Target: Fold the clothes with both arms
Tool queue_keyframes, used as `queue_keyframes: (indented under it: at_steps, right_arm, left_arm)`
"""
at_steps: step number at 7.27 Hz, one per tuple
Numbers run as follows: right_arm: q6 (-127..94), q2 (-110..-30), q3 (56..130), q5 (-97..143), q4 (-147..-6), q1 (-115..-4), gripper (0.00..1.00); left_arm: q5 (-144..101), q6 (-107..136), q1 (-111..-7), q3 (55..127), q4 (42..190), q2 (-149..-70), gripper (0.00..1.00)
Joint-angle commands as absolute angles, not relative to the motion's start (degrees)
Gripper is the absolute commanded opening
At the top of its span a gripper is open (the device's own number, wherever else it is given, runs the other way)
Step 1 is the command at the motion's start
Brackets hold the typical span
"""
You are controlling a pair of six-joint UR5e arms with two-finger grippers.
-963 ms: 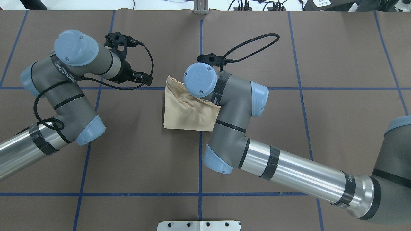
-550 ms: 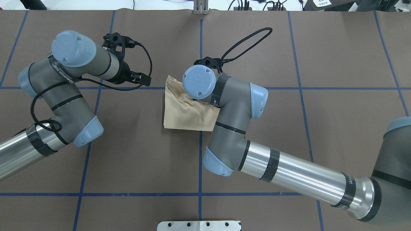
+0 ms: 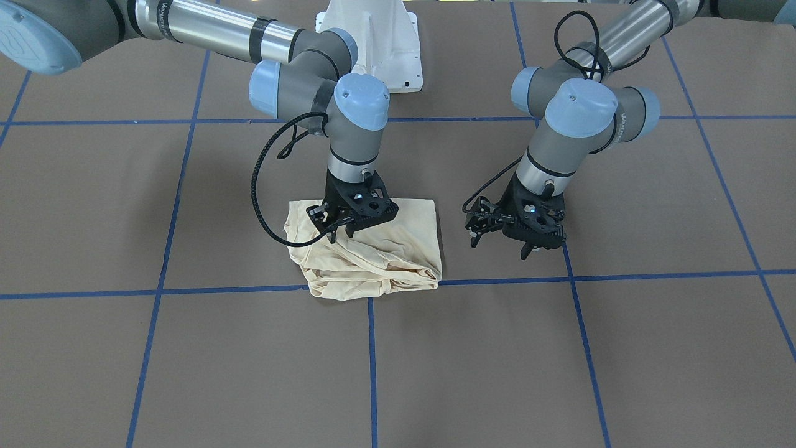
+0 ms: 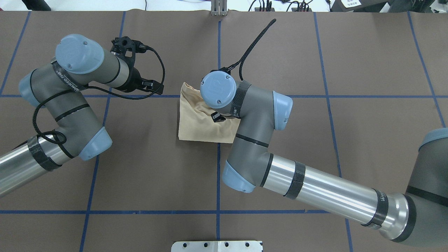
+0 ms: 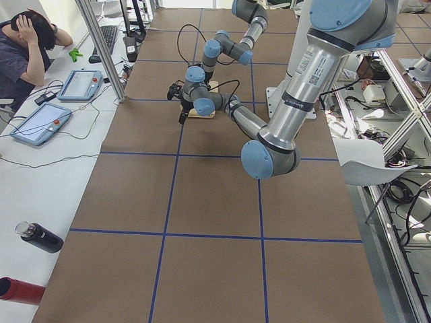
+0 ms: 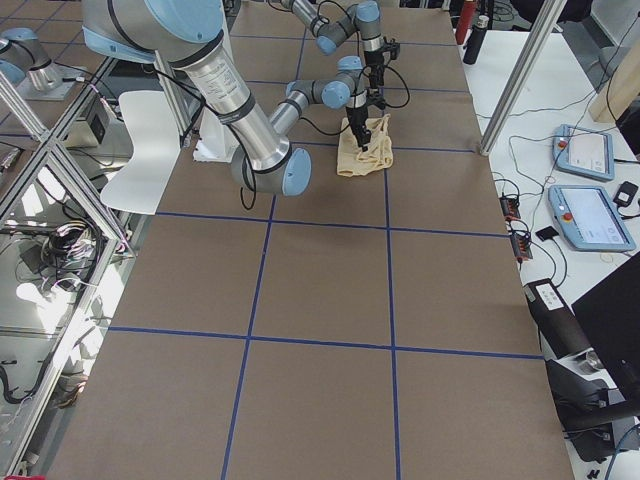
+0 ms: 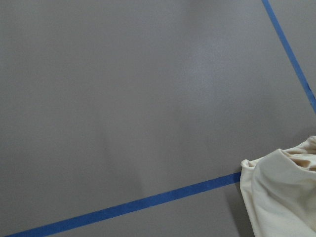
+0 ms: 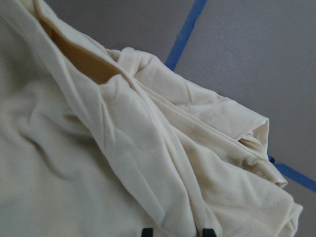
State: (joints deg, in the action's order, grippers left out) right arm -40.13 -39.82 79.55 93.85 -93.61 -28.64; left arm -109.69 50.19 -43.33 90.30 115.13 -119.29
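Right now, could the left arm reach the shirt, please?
Probably yes: the left end effector hangs beside the shirt with only bare table between; the right end effector sits over its other side.

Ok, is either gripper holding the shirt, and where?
Nothing is held. The right gripper stands open over the crumpled middle of the shirt; the left gripper is open above bare table.

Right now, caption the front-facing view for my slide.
Right gripper open over the loosely folded cream shirt; left gripper hovers beside it above the taped brown table.
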Motion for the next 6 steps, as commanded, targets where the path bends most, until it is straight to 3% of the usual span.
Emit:
queue_keyframes:
  at_steps: [1,2,6]
  right_arm:
    - [-38.1,-40.0,79.5,93.7,-93.6,-28.9,0.21]
    - [-38.3,-40.0,79.5,93.3,-93.6,-29.5,0.0]
    - [-39.2,-39.3,76.9,89.8,-92.5,-32.9,0.0]
  left_arm:
    - [-109.7,50.2,-43.3,90.3,115.1,-119.2,1.0]
    - [-109.7,50.2,-43.3,90.3,115.1,-119.2,1.0]
    - [-109.7,50.2,-43.3,90.4,115.1,-119.2,1.0]
